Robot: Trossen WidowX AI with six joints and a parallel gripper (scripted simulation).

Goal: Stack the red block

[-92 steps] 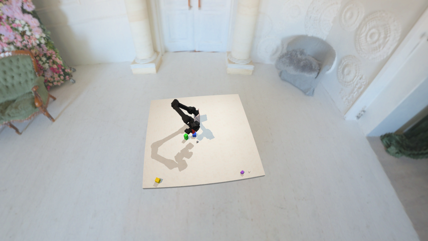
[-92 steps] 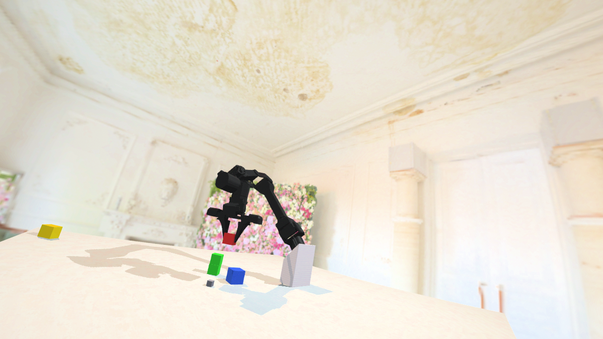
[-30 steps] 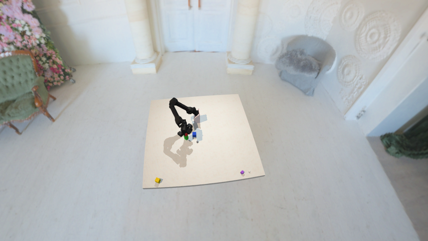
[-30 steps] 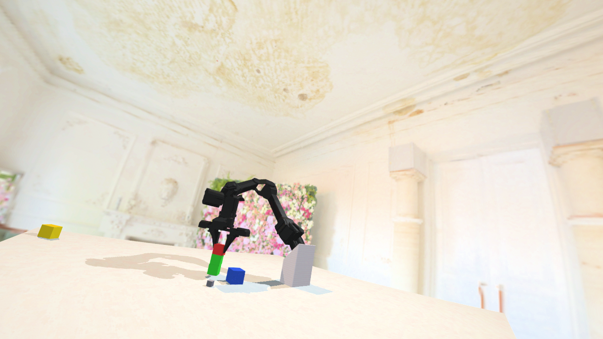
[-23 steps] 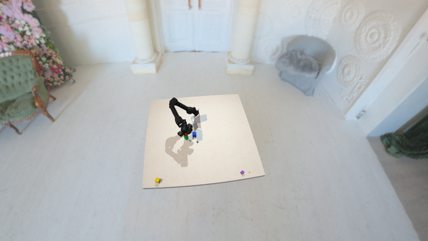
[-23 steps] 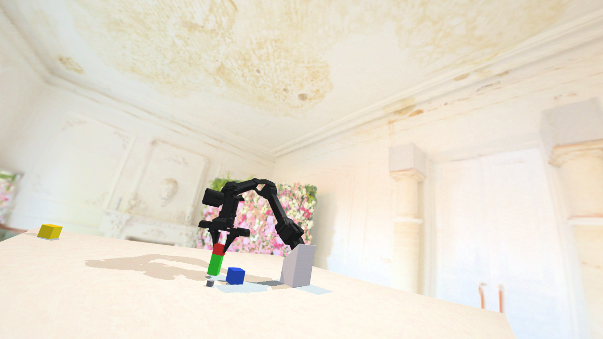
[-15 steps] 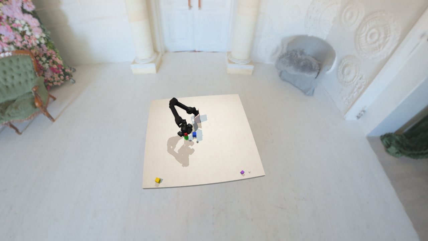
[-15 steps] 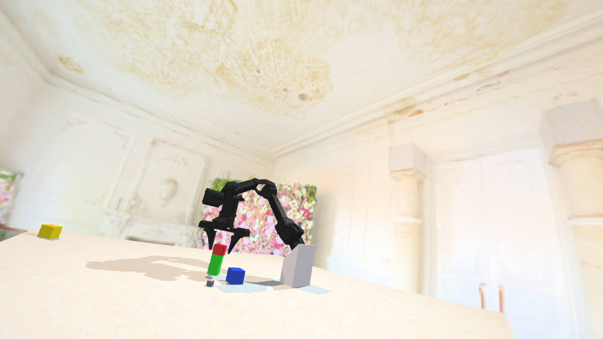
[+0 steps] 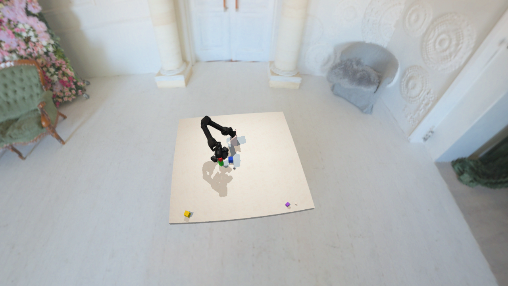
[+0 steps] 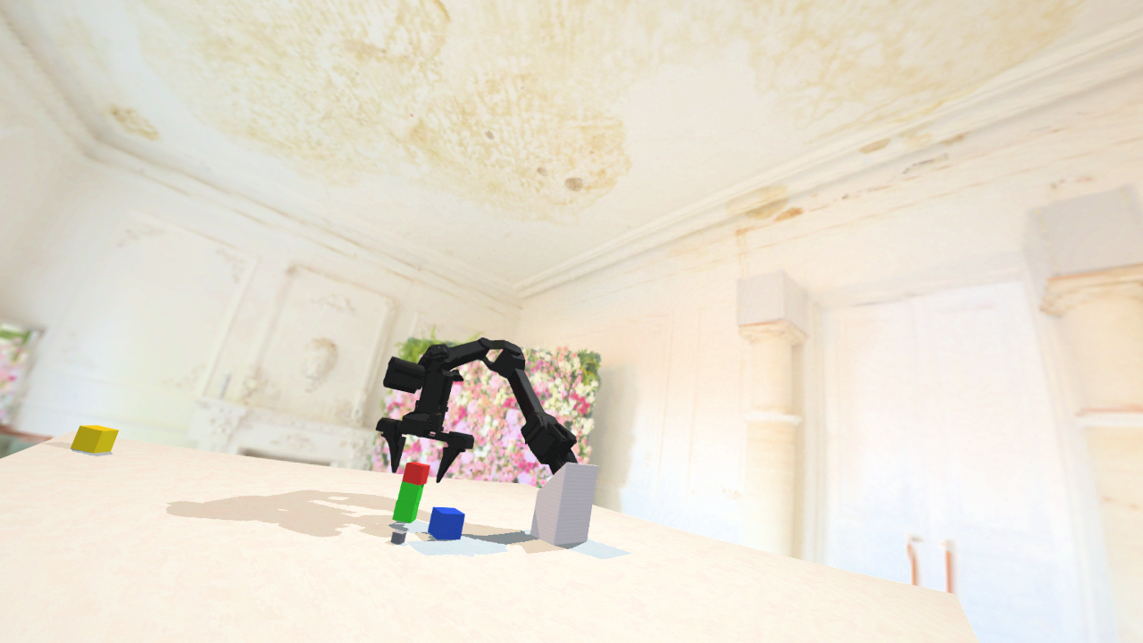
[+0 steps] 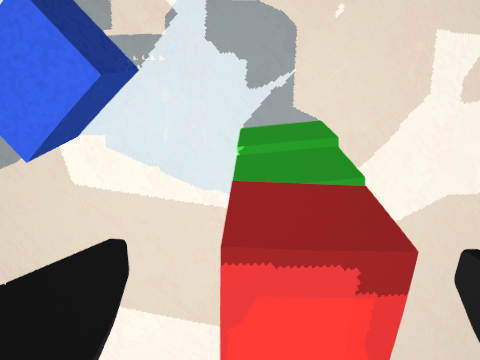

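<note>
Near the middle of the counter (image 10: pixel 199 575), the red block (image 10: pixel 415 472) sits on top of the green tower (image 10: pixel 408 502), which stands upright, and nothing else touches the block. The gripper (image 10: pixel 424 463) hangs just above it, pointing down, its jaws spread wide with a fingertip on either side of the block and a clear gap between each tip and the block's faces; it holds nothing. In the wrist view the red block (image 11: pixel 310 287) fills the lower centre with a strip of the green tower (image 11: pixel 294 156) showing beyond it, and the dark fingers appear only at the left and right edges, well off the block. A blue cube (image 10: pixel 446 522) lies on the counter just beside the tower's foot, apart from it, and a small dark grey piece (image 10: pixel 397 535) sits close to the tower's base. A pale grey box (image 10: pixel 564 504) stands further to the right at the arm's base. A yellow cube (image 9: pixel 186 213) and a small purple cube (image 9: pixel 287 204) lie well apart near the counter's corners in the top view.
</note>
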